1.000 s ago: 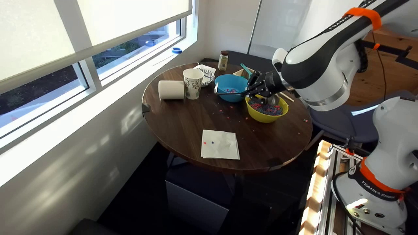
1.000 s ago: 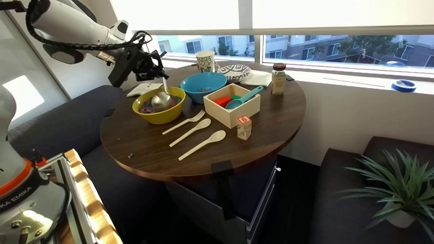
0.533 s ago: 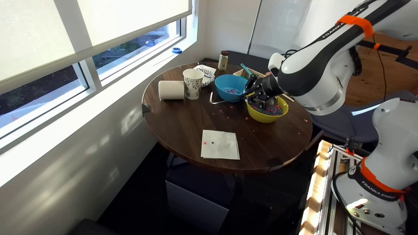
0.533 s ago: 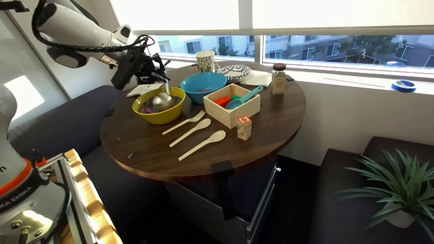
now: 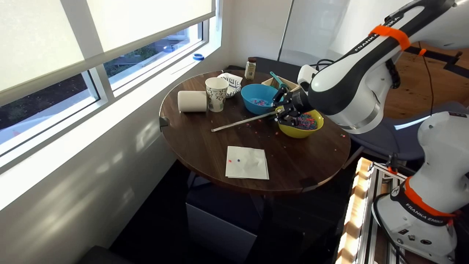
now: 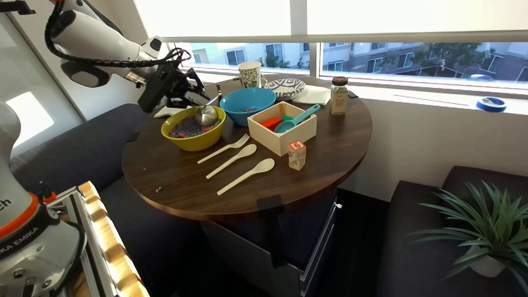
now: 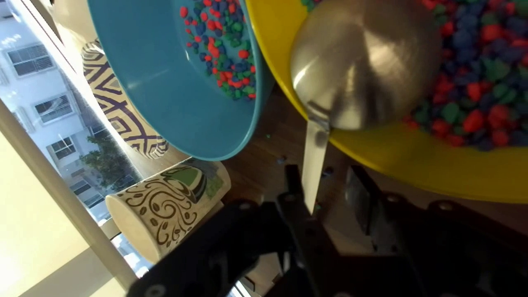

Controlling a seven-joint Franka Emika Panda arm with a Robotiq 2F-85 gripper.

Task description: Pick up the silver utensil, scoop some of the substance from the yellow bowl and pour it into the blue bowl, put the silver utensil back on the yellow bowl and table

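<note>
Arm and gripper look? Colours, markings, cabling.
The arm has rounded white shells with black sections and FRANKA lettering, plus an orange band. A silver-grey ring circles one link. Its white base carries a black strip reading FRANKA EMIKA, edged by an orange stripe. A black ribbed cable runs along the arm. The gripper is black, with two jointed fingers.

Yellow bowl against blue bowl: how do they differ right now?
The yellow bowl holds a broad bed of coloured bits; the blue bowl holds a small patch. The silver utensil has its head in the yellow bowl; no utensil is in the blue bowl. Both are round and stand on the table.
</note>
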